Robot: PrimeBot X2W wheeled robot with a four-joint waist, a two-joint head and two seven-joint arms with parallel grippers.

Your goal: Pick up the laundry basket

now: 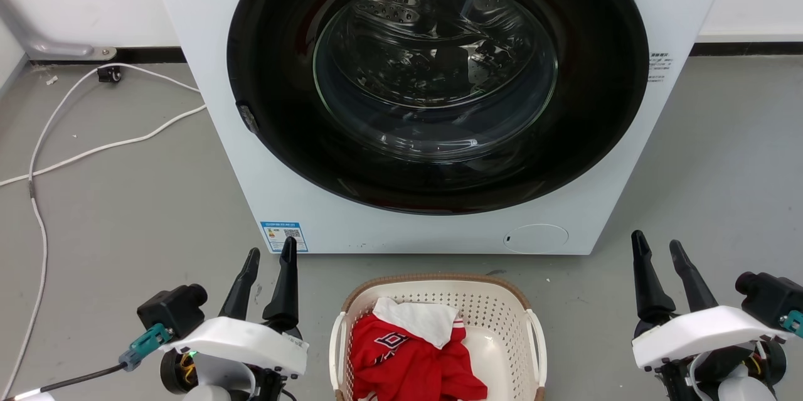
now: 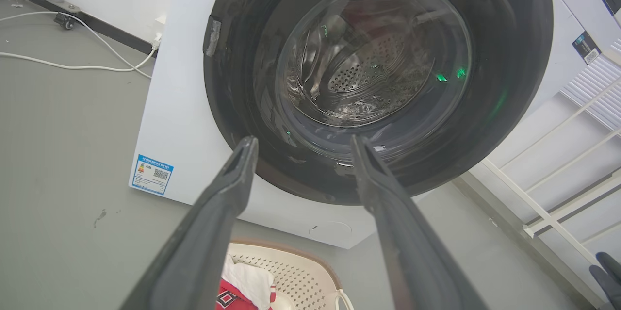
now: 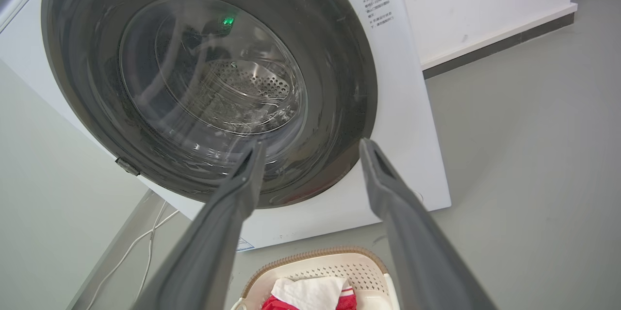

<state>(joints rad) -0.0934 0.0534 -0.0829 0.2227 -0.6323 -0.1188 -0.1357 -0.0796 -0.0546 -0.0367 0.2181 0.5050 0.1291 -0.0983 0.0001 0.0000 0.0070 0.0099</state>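
The laundry basket sits on the grey floor just in front of the washing machine, between the two arms and close to the robot. The head view's bottom edge cuts off its near end, so only the brown rim, the perforated back wall and the upper parts of both white side handles can be seen. A red garment with a dark printed mark lies crumpled inside, and a white cloth is draped over its top. What lies beneath them is hidden.

The left tool is to the basket's left, with its two dark fingers spread and nothing between them. The right tool is well off to the basket's right, also spread and empty. Neither touches the basket. In both wrist views the bottom edge cuts off much of the basket, leaving only a slice of its far rim and the cloth.

The machine's top is out of frame in the head view. Its round door is shut. Reflections on the glass make the drum's contents hard to judge. The small print on the blue label at the lower left corner is too small to read. A white cable trails across the floor on the left and runs off the edge.
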